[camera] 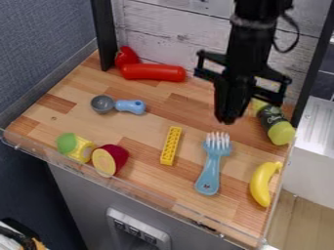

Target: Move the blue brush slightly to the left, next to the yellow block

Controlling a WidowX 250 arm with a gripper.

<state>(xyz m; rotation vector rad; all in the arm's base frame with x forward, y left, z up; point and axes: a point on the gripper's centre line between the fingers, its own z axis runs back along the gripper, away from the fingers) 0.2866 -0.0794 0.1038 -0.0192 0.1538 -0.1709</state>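
- Fork: right of centre, tines towards 12 o'clock, handle towards 6, long axis leaning slightly to 1 and 7.
- Claw: hanging nearly upright just beyond the tines, pointing down, closed, holding nothing.
- Yellow brick: at the fork's 10 o'clock.
- Banana: near its 3.

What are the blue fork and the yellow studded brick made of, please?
The fork looks like smooth plastic, by its moulded blue handle; its pale tines may be plastic too. The brick seems hard, slightly shiny plastic, with moulded studs.
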